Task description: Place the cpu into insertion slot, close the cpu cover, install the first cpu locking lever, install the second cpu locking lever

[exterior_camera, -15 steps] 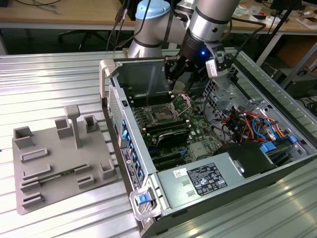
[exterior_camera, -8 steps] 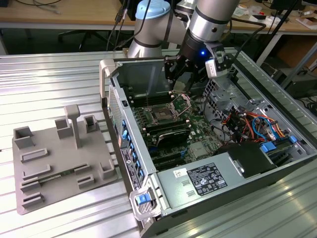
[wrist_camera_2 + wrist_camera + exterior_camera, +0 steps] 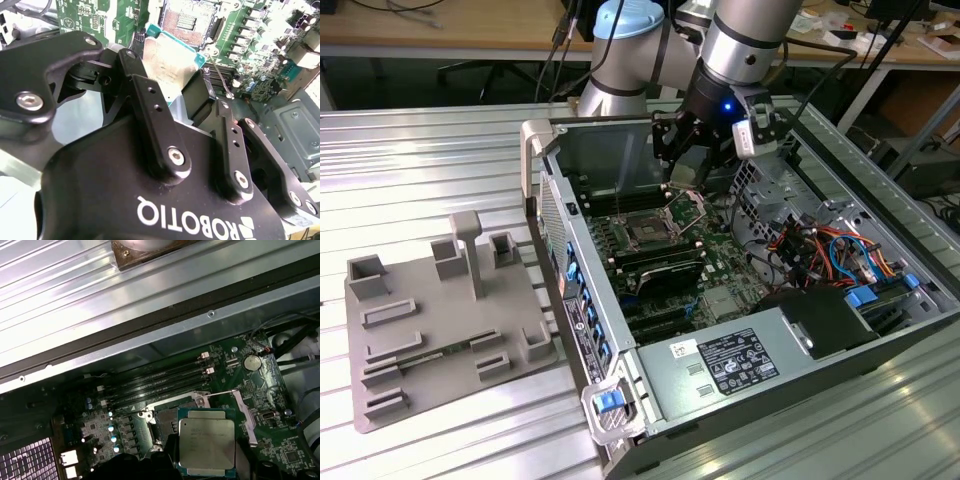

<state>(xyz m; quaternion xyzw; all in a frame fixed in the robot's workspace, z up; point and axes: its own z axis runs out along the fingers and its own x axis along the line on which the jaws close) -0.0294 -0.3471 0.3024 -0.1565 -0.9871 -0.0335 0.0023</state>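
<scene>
You are on the first step: your gripper (image 3: 167, 80) clamps the cpu (image 3: 206, 442) near the uncovered insertion slot (image 3: 188, 19), and seating it probably needs square alignment.

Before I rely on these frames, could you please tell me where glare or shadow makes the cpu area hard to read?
Second wrist view: glare whitens the motherboard beside the cpu, whose metal top shines pale. First wrist view: the cpu is evenly lit, while the metal rail glares. Exterior view: the inside of the computer case is darker than the bright table.
</scene>
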